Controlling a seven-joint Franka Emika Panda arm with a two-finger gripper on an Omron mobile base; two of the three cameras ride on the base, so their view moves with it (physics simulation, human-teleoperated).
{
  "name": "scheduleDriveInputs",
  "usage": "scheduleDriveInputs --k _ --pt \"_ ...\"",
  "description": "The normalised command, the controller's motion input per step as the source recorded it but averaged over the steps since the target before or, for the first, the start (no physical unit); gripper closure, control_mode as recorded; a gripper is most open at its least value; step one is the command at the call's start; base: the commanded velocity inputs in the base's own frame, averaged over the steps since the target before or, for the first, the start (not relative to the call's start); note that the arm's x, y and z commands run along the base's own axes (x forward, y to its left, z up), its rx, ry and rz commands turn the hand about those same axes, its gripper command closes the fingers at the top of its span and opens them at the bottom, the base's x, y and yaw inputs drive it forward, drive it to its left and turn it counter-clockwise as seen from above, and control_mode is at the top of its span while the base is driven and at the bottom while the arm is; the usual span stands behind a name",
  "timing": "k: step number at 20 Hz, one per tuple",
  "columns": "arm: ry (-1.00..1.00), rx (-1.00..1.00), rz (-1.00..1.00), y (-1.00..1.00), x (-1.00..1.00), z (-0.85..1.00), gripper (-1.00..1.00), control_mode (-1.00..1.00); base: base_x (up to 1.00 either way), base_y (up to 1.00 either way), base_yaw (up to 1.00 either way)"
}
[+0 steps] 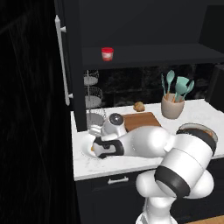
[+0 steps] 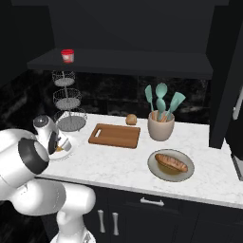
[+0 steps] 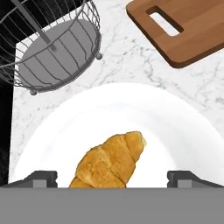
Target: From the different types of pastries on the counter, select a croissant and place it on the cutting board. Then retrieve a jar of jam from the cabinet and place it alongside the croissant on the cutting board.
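The golden croissant (image 3: 111,159) lies on a round white plate (image 3: 175,127) at the counter's left end. My gripper (image 3: 114,179) hovers just above it, open, with one fingertip on each side of the pastry. Seen from the base, the hand (image 1: 103,148) hangs over that plate (image 1: 86,153). The brown cutting board (image 1: 140,120) (image 2: 115,135) (image 3: 192,30) sits bare to the right of the plate. A red jar of jam (image 1: 107,54) (image 2: 68,55) stands on the dark cabinet shelf (image 2: 123,61) above. Behind the board rests a round tan bun (image 2: 131,119).
A tiered wire basket stand (image 2: 66,102) (image 3: 52,48) stands close behind the plate. A crock of teal utensils (image 2: 160,124) is right of the board, and a long loaf lies on a grey plate (image 2: 156,172) nearer the front. The open cabinet door's handle (image 1: 61,61) hangs at left.
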Motion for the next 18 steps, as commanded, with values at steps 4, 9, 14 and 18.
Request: scheduleDriveInputs --k 4,9,14,18 --pt "0.01 0.00 0.00 0.00 0.00 0.00 -1.00 -1.00 0.00 0.00 0.00" --pt "0.03 0.00 0.00 0.00 0.04 -0.02 -1.00 -1.00 0.00 0.00 0.00" --pt "0.02 0.00 0.00 0.00 0.09 -0.06 -1.00 -1.00 0.00 0.00 0.00" --pt "0.00 0.00 0.00 0.00 0.06 -0.09 -1.00 -1.00 0.00 0.00 0.00"
